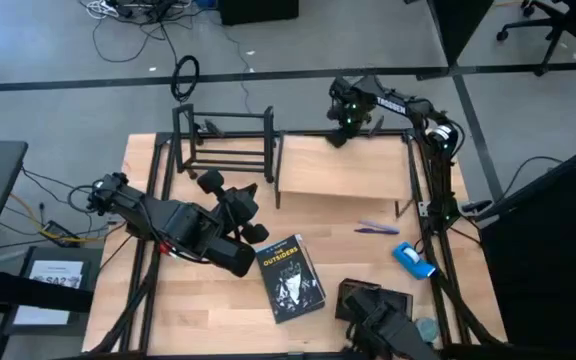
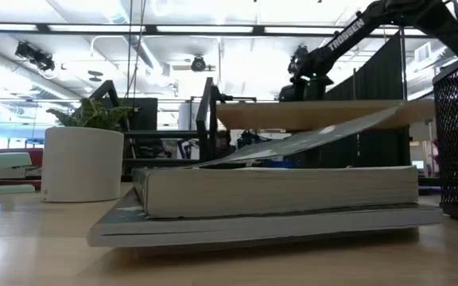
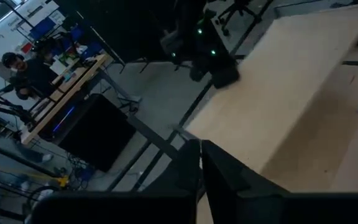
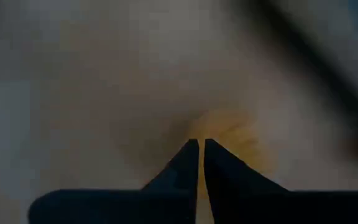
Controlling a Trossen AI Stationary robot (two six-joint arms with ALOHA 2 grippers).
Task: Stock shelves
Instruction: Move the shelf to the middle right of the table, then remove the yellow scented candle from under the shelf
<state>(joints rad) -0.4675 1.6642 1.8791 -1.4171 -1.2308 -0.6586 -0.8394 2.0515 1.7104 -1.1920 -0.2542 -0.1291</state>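
Light wooden table (image 1: pixel 168 310): left gripper (image 1: pixel 216 184), fingers pressed together empty, should spread before grasping the black paperback book (image 1: pixel 290 277) at frame centre.

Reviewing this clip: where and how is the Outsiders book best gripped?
Probably its spine-side long edge, from above: the book lies flat on the table, cover up and slightly skewed. In the low view the book with the lifting front cover is another one.

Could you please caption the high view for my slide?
Left gripper and right gripper flank the light wood plank shelf; a black paperback book awaits stocking.
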